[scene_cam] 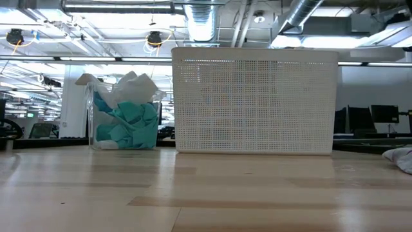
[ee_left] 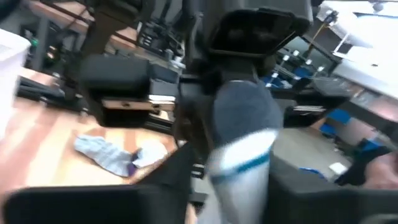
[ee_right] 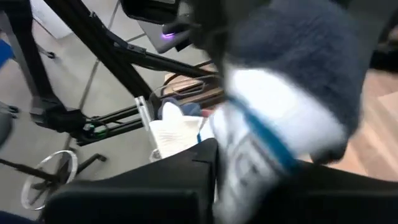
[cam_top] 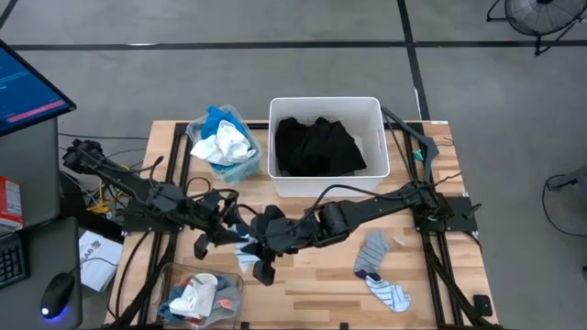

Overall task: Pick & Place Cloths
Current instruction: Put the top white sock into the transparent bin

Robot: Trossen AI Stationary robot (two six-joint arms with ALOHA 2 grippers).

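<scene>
A sock [cam_top: 248, 247], grey at one end and white with a blue stripe, hangs over the table's near left part, between my two grippers. My left gripper [cam_top: 231, 235] reaches in from the left and my right gripper [cam_top: 260, 246] from the right; the right is shut on the sock, the left still closing around it. A black cloth [cam_top: 316, 147] lies in the white tub [cam_top: 367, 108]. Two more socks, one grey [cam_top: 374, 249] and one striped [cam_top: 390, 293], lie flat on the table's right part. The low view shows neither gripper. My left gripper has the sock's white, blue-striped part [ee_left: 239, 177] between its two fingers, coming level from the table's left. The grey end [ee_left: 245, 112] stands out past the fingers. The sock is clear of the table. My right gripper pinches the same sock at its white part [ee_right: 261, 155] between its two fingers, slanting down from the table's right. The grey end [ee_right: 305, 56] bulges beyond the fingers. The sock is lifted clear.
A clear bin [cam_top: 223, 142] with white, blue and teal cloths stands at the back left beside the tub. Another clear bin [cam_top: 197, 298] with cloths sits at the near left corner. Bare wood lies between the near edge and the tub.
</scene>
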